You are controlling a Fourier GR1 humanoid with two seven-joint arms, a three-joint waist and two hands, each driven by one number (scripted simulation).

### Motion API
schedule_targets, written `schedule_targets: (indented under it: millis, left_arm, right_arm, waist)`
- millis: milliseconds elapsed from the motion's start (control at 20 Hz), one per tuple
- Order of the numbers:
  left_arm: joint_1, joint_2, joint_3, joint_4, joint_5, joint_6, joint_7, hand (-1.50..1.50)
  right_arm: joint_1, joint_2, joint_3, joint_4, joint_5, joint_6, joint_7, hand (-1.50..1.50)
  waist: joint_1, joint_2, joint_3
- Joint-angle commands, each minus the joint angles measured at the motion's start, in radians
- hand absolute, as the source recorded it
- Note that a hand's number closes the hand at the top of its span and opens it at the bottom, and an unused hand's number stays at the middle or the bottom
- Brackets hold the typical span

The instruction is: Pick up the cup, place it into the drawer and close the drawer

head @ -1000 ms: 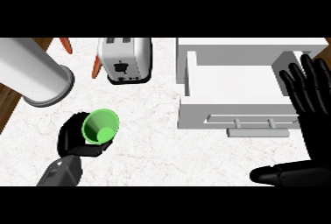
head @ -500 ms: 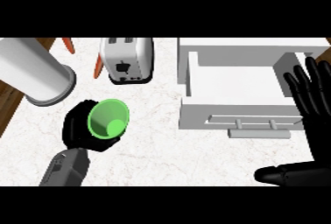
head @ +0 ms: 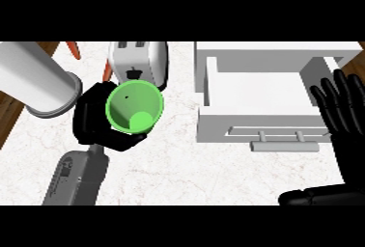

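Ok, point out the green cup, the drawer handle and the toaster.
green cup [head: 134, 107], head view, inner wall.
drawer handle [head: 285, 145], head view, middle of the bar.
toaster [head: 146, 62], head view, white side.

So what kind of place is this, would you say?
Most likely a kitchen: a toaster stands on a marbled white counter beside an open white drawer, and the left hand holds a green cup.

At the rear edge of the counter [head: 214, 173], the toaster [head: 139, 58]; left of it, the canister [head: 32, 77]. Just before the toaster, the cup [head: 134, 107]; at right, the open drawer [head: 257, 91].
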Motion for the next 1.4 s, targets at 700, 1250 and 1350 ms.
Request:
schedule_targets:
  millis: [700,1250,1350]
  left_arm:
    - [-0.493,-0.012,-0.115,0.063,-0.082,0.343,0.304,1.5]
    - [-0.782,-0.012,-0.099,0.438,-0.063,0.411,0.273,1.5]
    - [-0.756,-0.012,-0.169,0.426,-0.021,0.455,0.255,1.5]
  right_arm:
    - [-0.007,-0.004,-0.009,-0.009,-0.002,0.006,0.003,-1.5]
    - [-0.052,-0.006,-0.006,0.035,0.0,0.005,0.015,-1.5]
    - [-0.097,-0.014,-0.034,0.102,0.003,0.003,-0.015,-1.5]
  waist:
    - [-0.014,0.003,0.0]
    - [-0.027,0.01,0.0]
    - [-0.02,0.008,0.0]
